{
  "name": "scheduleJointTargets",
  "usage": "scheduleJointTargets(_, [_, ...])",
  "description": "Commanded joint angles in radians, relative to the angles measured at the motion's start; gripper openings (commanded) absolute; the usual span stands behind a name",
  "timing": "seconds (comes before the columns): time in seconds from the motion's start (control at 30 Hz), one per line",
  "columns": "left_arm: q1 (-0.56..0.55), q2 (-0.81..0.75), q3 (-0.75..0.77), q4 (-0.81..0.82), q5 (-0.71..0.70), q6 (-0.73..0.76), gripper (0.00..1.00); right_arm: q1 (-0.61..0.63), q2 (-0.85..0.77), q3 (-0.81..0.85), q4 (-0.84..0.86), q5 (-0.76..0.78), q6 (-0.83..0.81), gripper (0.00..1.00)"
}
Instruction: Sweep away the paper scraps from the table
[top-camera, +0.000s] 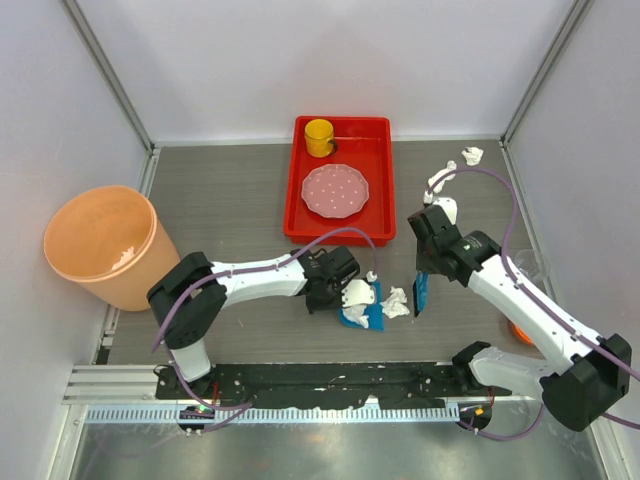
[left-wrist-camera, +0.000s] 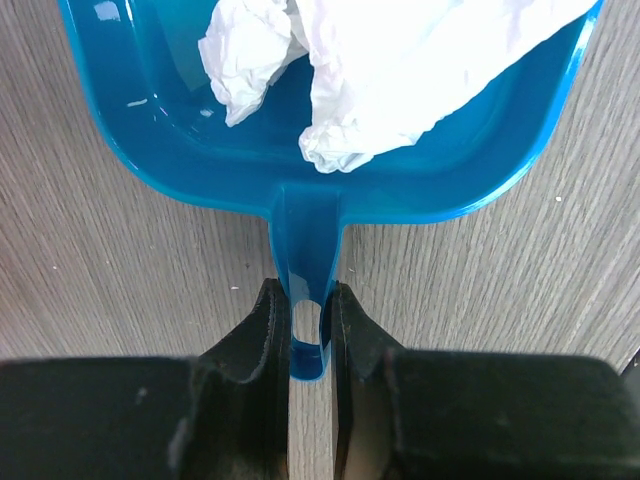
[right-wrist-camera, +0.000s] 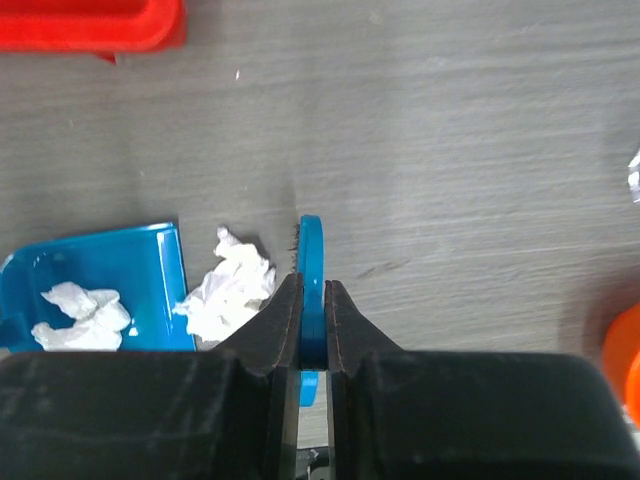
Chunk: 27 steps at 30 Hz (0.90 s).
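Left wrist cam: my left tool (left-wrist-camera: 306, 300) clamps the blue dustpan (left-wrist-camera: 160, 130) handle, paper scraps (left-wrist-camera: 400, 70) inside; right wrist cam: right tool (right-wrist-camera: 312, 295) squeezes a blue brush (right-wrist-camera: 311, 240) beside the dustpan.

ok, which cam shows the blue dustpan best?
Left wrist: dustpan fills the frame, paper scraps inside, handle in the left gripper. Right wrist catches it at the frame edge; top external shows it small, partly hidden.

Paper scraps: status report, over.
Left gripper shut on dustpan handle, right gripper shut on brush. Some paper scraps in pan, one wad at its lip, more scraps far right. Nothing blocking.
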Motion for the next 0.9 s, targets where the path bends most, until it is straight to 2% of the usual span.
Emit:
scheduleJointTargets(0.0, [-0.004, 0.009, 0.011, 0.000, 0.033, 0.010, 0.00, 0.012, 0.018, -0.063, 0.083, -0.105, 0.082, 0.01])
scheduleJointTargets(0.17, [-0.004, 0.029, 0.021, 0.004, 0.046, 0.007, 0.00, 0.076, -0.006, -0.093, 0.177, -0.182, 0.148, 0.01])
scheduleJointTargets(0.47, [0.031, 0.060, 0.030, 0.041, 0.056, -0.022, 0.00, 0.193, -0.019, -0.058, 0.300, -0.223, 0.160, 0.01])
scheduleJointTargets(0.57, [0.060, 0.033, 0.021, 0.061, 0.075, -0.042, 0.00, 0.205, 0.000, -0.026, 0.248, -0.207, 0.154, 0.01])
scheduleJointTargets(0.63, [0.089, 0.011, 0.002, 0.075, 0.093, -0.049, 0.00, 0.205, -0.006, 0.017, 0.203, -0.141, 0.137, 0.01])
scheduleJointTargets(0.77, [0.154, -0.084, -0.051, 0.090, 0.248, -0.042, 0.00, 0.205, -0.069, 0.086, 0.088, -0.026, 0.090, 0.01])
scheduleJointTargets(0.87, [0.188, -0.136, -0.090, 0.121, 0.264, -0.039, 0.00, 0.205, -0.115, 0.121, 0.048, 0.030, 0.053, 0.01])
